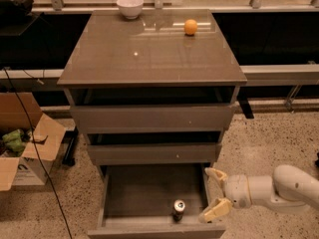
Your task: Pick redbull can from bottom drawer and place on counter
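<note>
Firstly, fingers (214, 212): spread apart, clasping nothing. Your gripper (215, 192) sat at lower right, just beside the open bottom drawer (103, 203). Redbull can (179, 209) stood upright inside, lower centre, ungrasped. Counter (149, 54), upper centre, bore no can. Judged: drawer opened; your grasp, lift and placement were left.

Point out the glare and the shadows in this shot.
Camera view: the counter is glossy, with small bright glints and pale reflections near the orange; the bottom drawer lies in dim shade, only the silver top of the redbull can catching light; the pale claw, open at the drawer's right wall, is well lit.
</note>
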Tool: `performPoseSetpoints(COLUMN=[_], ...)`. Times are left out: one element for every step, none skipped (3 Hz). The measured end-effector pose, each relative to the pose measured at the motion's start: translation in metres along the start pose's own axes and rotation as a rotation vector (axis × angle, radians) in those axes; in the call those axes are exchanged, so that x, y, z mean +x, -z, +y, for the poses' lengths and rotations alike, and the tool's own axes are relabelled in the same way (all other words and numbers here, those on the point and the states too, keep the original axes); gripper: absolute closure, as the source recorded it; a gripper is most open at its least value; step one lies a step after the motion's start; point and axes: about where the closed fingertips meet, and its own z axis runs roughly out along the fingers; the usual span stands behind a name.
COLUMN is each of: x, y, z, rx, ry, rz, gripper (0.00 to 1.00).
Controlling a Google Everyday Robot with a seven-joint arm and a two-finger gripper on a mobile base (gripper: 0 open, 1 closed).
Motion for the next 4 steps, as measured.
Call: performPoseSetpoints(x=[0.028,0.031,0.050,0.092], y=[-0.021,-0.036,-0.070,-0.113], z=[0.004,0.001,-0.014,-0.029], rx=[-0.038,-0.025,-0.006,0.022], ry=[-0.058,-0.061,-0.079,-0.095], rz=[-0.028,0.016,0.030,0.045], gripper=[0.00,0.00,0.00,0.00])
